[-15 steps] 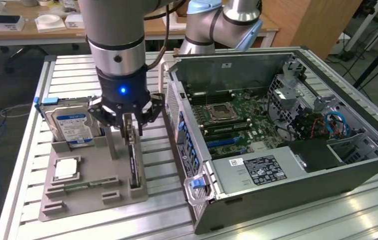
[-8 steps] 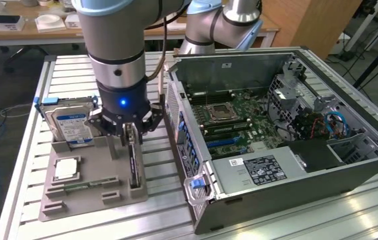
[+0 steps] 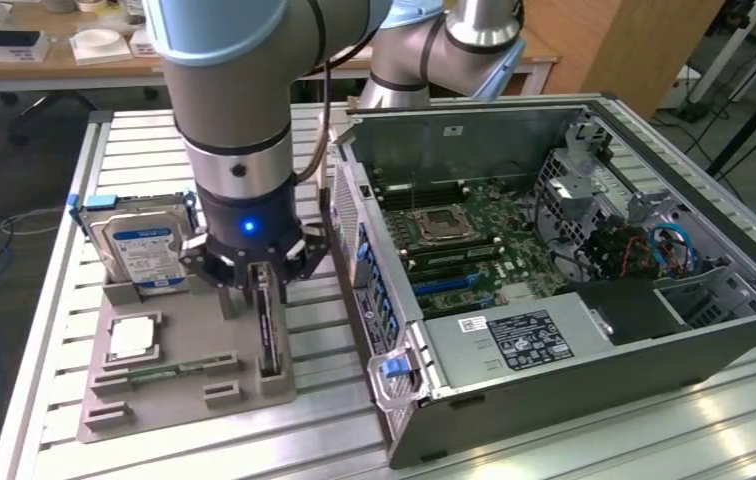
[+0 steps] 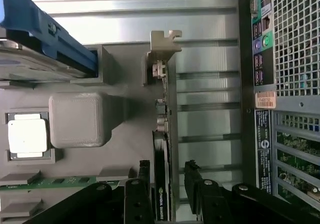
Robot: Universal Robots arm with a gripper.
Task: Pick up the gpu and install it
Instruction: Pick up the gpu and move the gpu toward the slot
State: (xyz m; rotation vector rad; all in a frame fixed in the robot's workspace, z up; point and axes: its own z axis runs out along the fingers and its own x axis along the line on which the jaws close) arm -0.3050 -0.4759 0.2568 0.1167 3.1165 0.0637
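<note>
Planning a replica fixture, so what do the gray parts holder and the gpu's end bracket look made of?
Parts holder: likely plastic, matte gray, blocky rounded forms, perhaps printed. gpu end bracket: seemingly thin sheet metal, dull silver, bent tab.

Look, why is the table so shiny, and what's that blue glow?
Exterior view: a blue light glows on the arm's wrist, and light glares off the metal table. Wrist view: the table shines almost white, while the gray block casts a soft shadow.
</note>
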